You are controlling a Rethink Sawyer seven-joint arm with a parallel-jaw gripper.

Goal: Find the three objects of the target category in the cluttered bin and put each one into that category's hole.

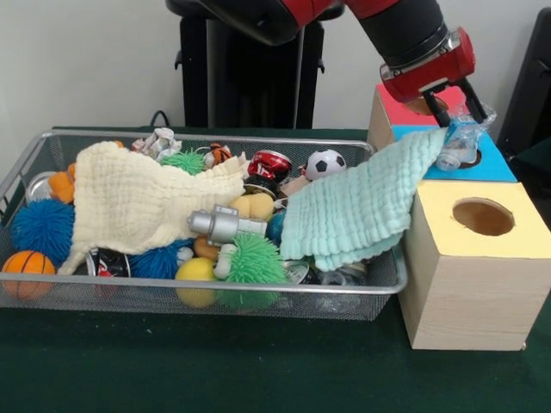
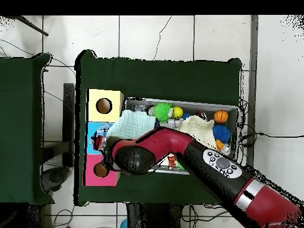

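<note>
Black gripper (image 1: 458, 110) fingers clamped on a crumpled clear plastic bottle (image 1: 459, 136), poised over the blue-topped wooden box (image 1: 491, 163) — positioned for release into its hole.

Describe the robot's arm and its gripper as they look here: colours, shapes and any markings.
The arm is thick and rounded, built of glossy red shells and black cylindrical sections. From overhead, its black forearm carries an oval panel of round grey buttons, with a silver band further back. A red wrist block ends in the gripper, whose thin fingers are black. No loose cables show.
</note>
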